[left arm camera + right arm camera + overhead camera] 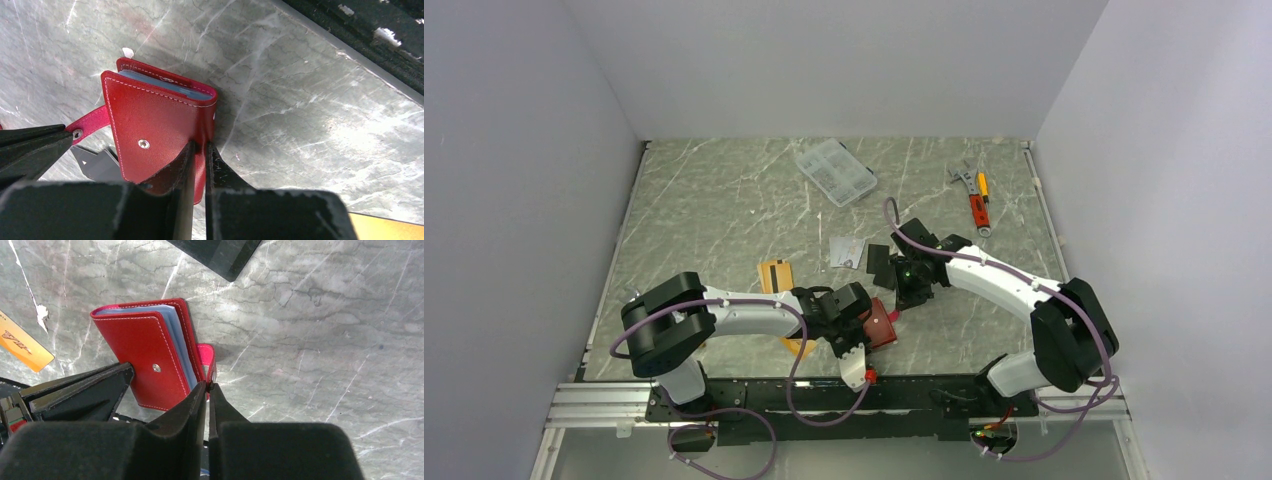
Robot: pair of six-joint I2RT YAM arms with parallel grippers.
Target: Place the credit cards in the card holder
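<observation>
The red card holder (882,326) is raised off the table between both arms, its light blue sleeves showing along the edge (145,355). My left gripper (200,145) is shut on the holder's (150,120) folded edge. My right gripper (207,385) is shut on its pink-red snap tab (206,357). One orange-gold credit card (774,275) lies just behind the left arm. A silver-grey card (847,250) lies behind the arms. Another orange card (799,347) peeks out under the left arm.
A dark flat rectangle (879,262) lies beside the silver card; I cannot tell if it is a card or a wallet. A clear compartment box (835,171) sits at the back. A wrench (964,178) and a red-orange tool (977,208) lie back right.
</observation>
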